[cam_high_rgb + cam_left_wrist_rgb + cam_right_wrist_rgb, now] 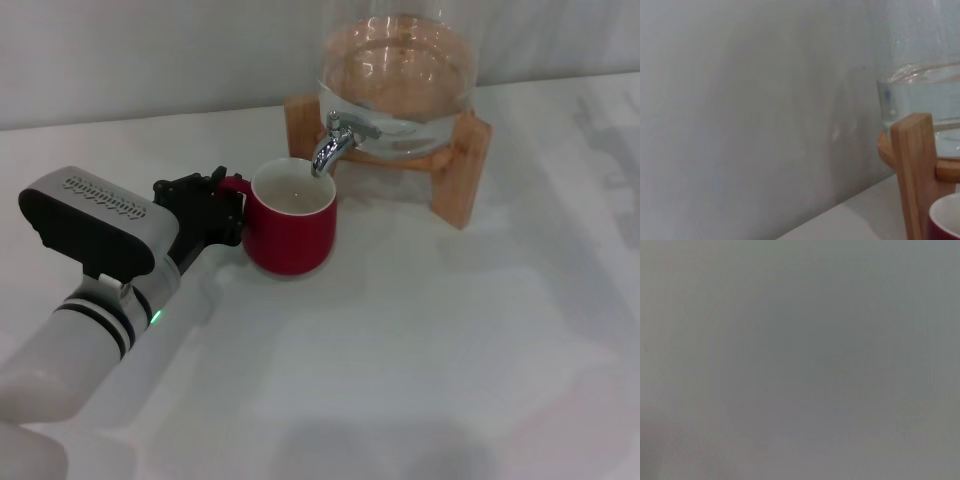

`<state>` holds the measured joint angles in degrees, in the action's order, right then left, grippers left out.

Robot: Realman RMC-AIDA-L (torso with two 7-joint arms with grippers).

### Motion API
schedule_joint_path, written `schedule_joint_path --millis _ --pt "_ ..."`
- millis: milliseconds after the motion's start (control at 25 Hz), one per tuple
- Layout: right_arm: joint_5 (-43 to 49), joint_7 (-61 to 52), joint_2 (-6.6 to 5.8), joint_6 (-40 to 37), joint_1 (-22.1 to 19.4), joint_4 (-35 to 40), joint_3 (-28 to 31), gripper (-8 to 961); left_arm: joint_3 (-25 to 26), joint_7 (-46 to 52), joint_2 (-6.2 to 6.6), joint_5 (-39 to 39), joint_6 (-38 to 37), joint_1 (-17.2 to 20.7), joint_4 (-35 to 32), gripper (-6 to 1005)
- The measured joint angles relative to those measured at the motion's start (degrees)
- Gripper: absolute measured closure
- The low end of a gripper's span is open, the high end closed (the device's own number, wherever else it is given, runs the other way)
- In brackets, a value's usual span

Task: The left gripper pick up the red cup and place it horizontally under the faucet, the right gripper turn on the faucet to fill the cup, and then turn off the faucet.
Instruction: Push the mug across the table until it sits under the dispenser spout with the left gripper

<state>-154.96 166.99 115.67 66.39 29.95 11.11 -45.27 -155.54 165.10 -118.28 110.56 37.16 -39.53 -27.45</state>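
The red cup (292, 235) stands upright on the white table, its white inside right below the spout of the chrome faucet (335, 142). The faucet sits on a clear glass jar (400, 70) holding water, on a wooden stand (455, 170). My left gripper (222, 200) is at the cup's left side, its black fingers closed around the small loop handle. A bit of the cup's rim (946, 220) shows in the left wrist view beside the stand's post (915, 175) and the jar (925, 95). The right gripper is out of view; its wrist view shows only plain grey.
A white wall (150, 50) rises just behind the jar and stand. The white table (450, 350) stretches in front of and to the right of the cup. My left arm's grey housing (95, 220) lies low over the table at the left.
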Motion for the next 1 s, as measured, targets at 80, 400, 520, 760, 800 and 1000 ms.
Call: schedule_joint_path --millis 80,400,520,760,800,1000 --pt "0.0 0.0 0.00 0.0 0.0 0.0 0.0 250 0.0 0.0 -0.05 0.1 0.1 -0.1 -0.2 874" --pt "0.0 0.0 0.00 0.1 0.0 0.0 0.0 250 0.0 0.0 -0.55 1.5 0.3 -0.5 -0.9 873" --pt "0.0 0.0 0.00 0.4 -0.1 0.0 0.0 250 0.0 0.0 -0.55 1.5 0.2 -0.5 -1.0 873" --pt "-0.2 0.0 -0.03 1.8 -0.4 -0.8 0.1 250 0.0 0.0 -0.60 1.5 0.2 -0.5 -1.0 874" --pt "-0.2 0.0 -0.04 1.8 -0.4 -0.8 0.1 250 0.0 0.1 -0.65 1.5 0.1 -0.5 -1.0 874" --pt "-0.2 0.0 0.02 2.3 -0.5 -0.8 0.0 250 0.0 0.1 -0.73 1.4 -2.0 -0.9 -0.9 873"
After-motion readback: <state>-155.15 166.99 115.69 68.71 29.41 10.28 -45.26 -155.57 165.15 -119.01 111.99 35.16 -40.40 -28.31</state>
